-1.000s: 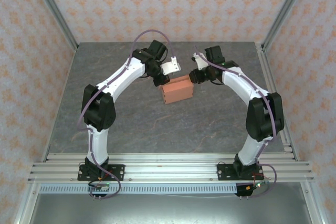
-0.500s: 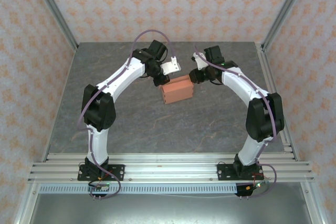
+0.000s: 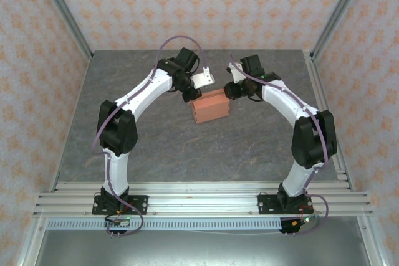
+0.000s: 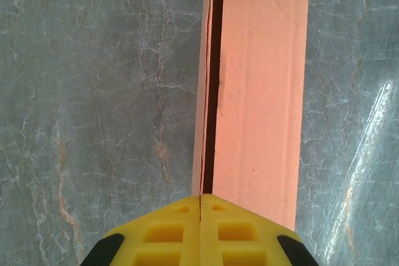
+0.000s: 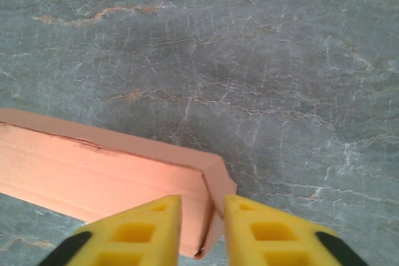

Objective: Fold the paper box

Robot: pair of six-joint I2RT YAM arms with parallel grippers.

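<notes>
Over the last second: slight leftward displacement of the right gripper (image 3: 229,90), in toward the far right end of the paper box (image 3: 210,106). Matching small leftward drift of the right forearm (image 3: 277,96) and right elbow (image 3: 312,136), as seen from the top camera. About as much bare table (image 3: 249,147) visible between wrist housing and box corner.

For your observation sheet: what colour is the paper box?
The paper box is plain salmon-orange, clearest in the left wrist view.
</notes>
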